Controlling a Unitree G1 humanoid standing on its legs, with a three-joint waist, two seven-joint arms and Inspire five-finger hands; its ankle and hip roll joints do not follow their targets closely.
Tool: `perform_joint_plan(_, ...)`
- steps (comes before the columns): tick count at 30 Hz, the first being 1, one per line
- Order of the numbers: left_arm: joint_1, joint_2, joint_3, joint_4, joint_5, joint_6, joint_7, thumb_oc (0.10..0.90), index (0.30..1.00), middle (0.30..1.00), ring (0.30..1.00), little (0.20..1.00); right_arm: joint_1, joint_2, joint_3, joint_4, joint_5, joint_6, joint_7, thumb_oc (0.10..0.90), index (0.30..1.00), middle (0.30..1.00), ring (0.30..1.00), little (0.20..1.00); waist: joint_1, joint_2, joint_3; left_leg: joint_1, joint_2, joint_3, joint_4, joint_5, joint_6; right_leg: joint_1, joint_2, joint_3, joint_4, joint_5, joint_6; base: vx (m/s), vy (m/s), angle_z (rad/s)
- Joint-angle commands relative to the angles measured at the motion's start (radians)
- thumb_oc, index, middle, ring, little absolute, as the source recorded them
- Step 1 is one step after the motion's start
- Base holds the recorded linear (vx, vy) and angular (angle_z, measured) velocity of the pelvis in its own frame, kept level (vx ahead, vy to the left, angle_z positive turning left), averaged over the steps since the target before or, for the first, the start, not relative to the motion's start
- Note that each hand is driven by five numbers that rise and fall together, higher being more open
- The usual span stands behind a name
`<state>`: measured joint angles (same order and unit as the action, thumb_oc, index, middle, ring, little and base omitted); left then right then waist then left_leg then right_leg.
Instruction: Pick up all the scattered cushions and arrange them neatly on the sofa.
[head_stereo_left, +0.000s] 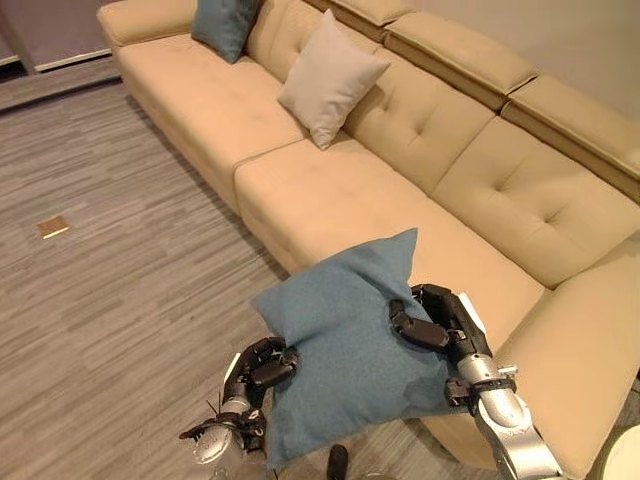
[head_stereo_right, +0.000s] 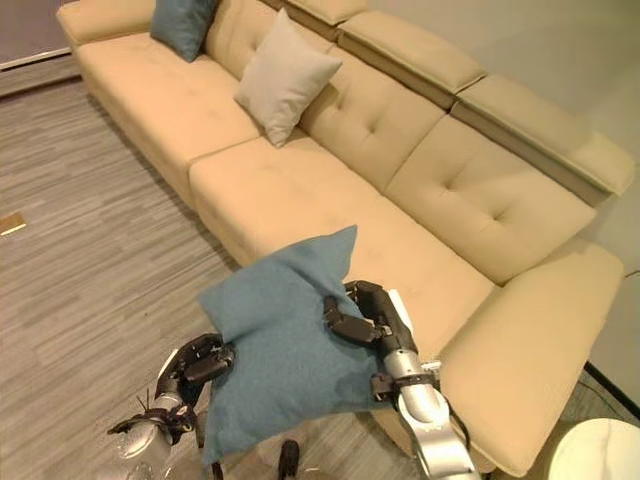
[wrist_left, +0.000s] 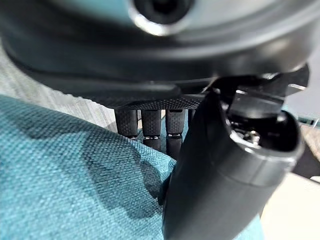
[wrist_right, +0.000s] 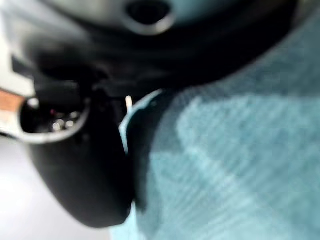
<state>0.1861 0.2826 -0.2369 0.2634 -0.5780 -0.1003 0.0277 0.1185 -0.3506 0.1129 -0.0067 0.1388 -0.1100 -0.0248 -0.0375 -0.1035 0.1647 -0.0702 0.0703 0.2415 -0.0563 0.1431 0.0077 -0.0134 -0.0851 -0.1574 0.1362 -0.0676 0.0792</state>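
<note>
between my two hands, just off the sofa's (head_stereo_left: 400, 200) front edge, the blue cushion (head_stereo_left: 345, 345) hangs above the floor (head_stereo_left: 110, 300). my worry is it slipping: each grip bites only an edge, so a fast swing toward the seat could peel the cloth free, or the lower corner could catch the seat front. left hand (head_stereo_left: 268, 366) is curled on the left edge, thumb on top. right hand (head_stereo_left: 432, 322) clamps the right side, thumb folded over the face, wrist raised.

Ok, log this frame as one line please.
stage: carrying | held: teal fabric cushion | left hand: gripping its edge | right hand: gripping its edge | beige tufted sofa: teal and beige cushions placed
</note>
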Motion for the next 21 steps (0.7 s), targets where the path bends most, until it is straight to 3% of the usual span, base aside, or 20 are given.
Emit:
perform_joint_plan(1, -0.052, 0.031, 0.029, -0.168, 0.019, -0.102, -0.048, 0.400, 0.300, 0.300, 0.300, 0.300, -0.138, 0.054, -0.035, -0.117, 0.048, -0.156, -0.012, 0.400, 0.300, 0.300, 0.300, 0.300, 0.015, -0.036, -0.093, 0.005, -0.015, 0.017, 0.078, -0.161, -0.010, -0.026, -0.038, 0.001, 0.190, 0.040, 0.085, 0.13, 0.165, -0.17)
perform_joint_plan(5, -0.058, 0.033, 0.034, -0.173, 0.019, -0.114, -0.043, 0.400, 0.300, 0.300, 0.300, 0.300, -0.137, 0.074, -0.012, -0.109, 0.045, -0.156, -0.001, 0.400, 0.300, 0.300, 0.300, 0.300, 0.008, -0.012, -0.088, 0.067, -0.027, 0.034, 0.047, -0.188, 0.008, -0.108, -0.051, -0.004, 0.269, 0.074, 0.088, 0.15, 0.145, -0.02)
perform_joint_plan(8, -0.056, 0.028, 0.035, -0.173, 0.018, -0.115, -0.042, 0.400, 0.300, 0.300, 0.300, 0.300, -0.152, 0.068, 0.003, -0.099, 0.043, -0.155, -0.001, 0.400, 0.300, 0.300, 0.300, 0.300, 0.003, -0.002, -0.081, 0.110, -0.042, 0.043, 0.030, -0.212, 0.011, -0.131, -0.059, -0.065, 0.174, 0.058, 0.072, 0.23, 0.070, -0.23)
perform_joint_plan(9, -0.057, 0.025, 0.039, -0.175, 0.012, -0.115, -0.039, 0.400, 0.300, 0.300, 0.300, 0.300, -0.160, 0.067, 0.002, -0.093, 0.046, -0.155, -0.003, 0.400, 0.300, 0.300, 0.300, 0.300, 0.006, 0.000, -0.079, 0.140, -0.053, 0.040, 0.019, -0.236, 0.006, -0.161, -0.061, -0.120, 0.097, 0.069, 0.081, 0.21, 0.030, -0.32)
perform_joint_plan(10, -0.057, 0.025, 0.039, -0.176, 0.012, -0.116, -0.040, 0.400, 0.300, 0.300, 0.300, 0.300, -0.160, 0.066, 0.002, -0.093, 0.046, -0.155, -0.003, 0.400, 0.300, 0.300, 0.300, 0.300, 0.004, 0.000, -0.075, 0.135, -0.051, 0.049, 0.021, -0.224, 0.008, -0.159, -0.061, -0.131, 0.087, 0.084, 0.072, 0.26, 0.023, -0.39)
perform_joint_plan(11, -0.057, 0.023, 0.045, -0.177, 0.009, -0.115, -0.039, 0.400, 0.300, 0.300, 0.300, 0.300, -0.161, 0.065, 0.000, -0.094, 0.046, -0.156, -0.003, 0.400, 0.300, 0.300, 0.300, 0.300, 0.006, -0.001, -0.076, 0.154, -0.057, 0.045, 0.014, -0.243, 0.002, -0.172, -0.062, -0.158, 0.042, 0.087, 0.088, 0.13, -0.037, -0.26)
perform_joint_plan(12, -0.059, 0.020, 0.052, -0.178, 0.008, -0.119, -0.040, 0.400, 0.300, 0.300, 0.300, 0.300, -0.161, 0.065, -0.004, -0.087, 0.041, -0.163, -0.007, 0.400, 0.300, 0.300, 0.300, 0.300, 0.000, -0.003, -0.066, 0.163, -0.061, 0.060, 0.011, -0.238, -0.003, -0.187, -0.064, -0.221, -0.020, 0.133, 0.091, 0.19, -0.022, -0.08)
perform_joint_plan(17, -0.050, -0.008, 0.037, -0.166, 0.012, -0.117, -0.070, 0.400, 0.300, 0.300, 0.300, 0.300, -0.122, 0.048, -0.024, -0.085, 0.039, -0.164, 0.003, 0.400, 0.300, 0.300, 0.300, 0.300, -0.019, -0.011, -0.096, 0.188, -0.085, 0.038, 0.030, -0.282, -0.008, -0.134, -0.031, -0.166, -0.088, 0.141, 0.073, 0.20, -0.038, -0.04)
perform_joint_plan(19, -0.051, -0.012, 0.022, -0.165, 0.012, -0.114, -0.080, 0.400, 0.300, 0.300, 0.300, 0.300, -0.114, 0.035, -0.032, -0.086, 0.038, -0.168, -0.001, 0.400, 0.300, 0.300, 0.300, 0.300, -0.028, -0.008, -0.104, 0.187, -0.082, 0.035, 0.083, -0.315, -0.019, -0.107, -0.031, -0.175, -0.114, 0.142, 0.064, 0.22, -0.068, 0.22)
perform_joint_plan(20, -0.049, -0.016, 0.014, -0.165, 0.011, -0.112, -0.084, 0.400, 0.300, 0.300, 0.300, 0.300, -0.102, 0.031, -0.039, -0.088, 0.041, -0.168, 0.000, 0.400, 0.300, 0.300, 0.300, 0.300, -0.039, -0.007, -0.110, 0.182, -0.072, 0.039, 0.128, -0.329, -0.037, -0.087, -0.023, -0.170, -0.128, 0.132, 0.056, 0.26, -0.141, 0.33)
perform_joint_plan(21, -0.049, -0.022, 0.005, -0.163, 0.003, -0.108, -0.090, 0.400, 0.300, 0.300, 0.300, 0.300, -0.090, 0.020, -0.050, -0.091, 0.044, -0.169, 0.000, 0.400, 0.300, 0.300, 0.300, 0.300, -0.049, -0.012, -0.115, 0.143, -0.034, 0.052, 0.267, -0.327, -0.077, -0.050, -0.017, -0.173, -0.148, 0.118, 0.038, 0.20, -0.117, 0.17)
